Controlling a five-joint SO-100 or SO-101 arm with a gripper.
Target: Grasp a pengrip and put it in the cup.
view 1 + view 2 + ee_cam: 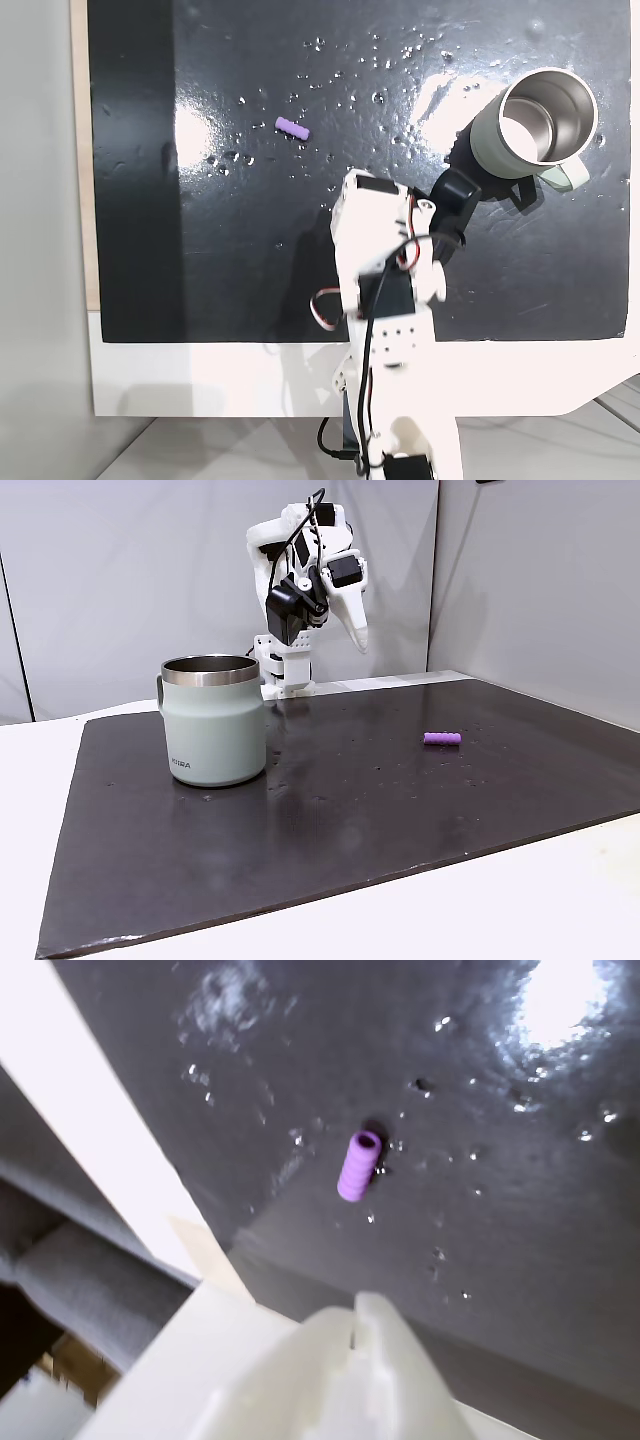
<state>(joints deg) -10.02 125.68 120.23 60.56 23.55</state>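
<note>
- The pengrip [292,128], a short light-purple tube, lies on its side on the black mat [250,260], alone and touching nothing. In the top-down fixed view it sits left of centre in the upper part of the mat; in the side fixed view [442,738] it sits to the right.
- In the wrist view the pengrip [358,1165] shows a ribbed wall and an open hollow end.
- The cup [535,125], a pale grey-green mug with a shiny steel inside and a pale loop handle, stands upright well apart from the pengrip. In the side fixed view [214,720] it is at the left of the mat.
- Small dark lettering is printed low on the cup's wall, too small to read.
- The gripper [357,638] hangs in the air above the far edge of the mat, its white finger pointing down, holding nothing. In the wrist view its two pale fingers [385,1360] meet with only a thin seam between them, so the jaws are closed.
- The mat is glossy, pitted with small shiny specks and bright glare patches.
- It lies on a white table [560,910].
- Plain grey walls [120,570] stand behind.
- The wrist view is blurred at its lower left.
</note>
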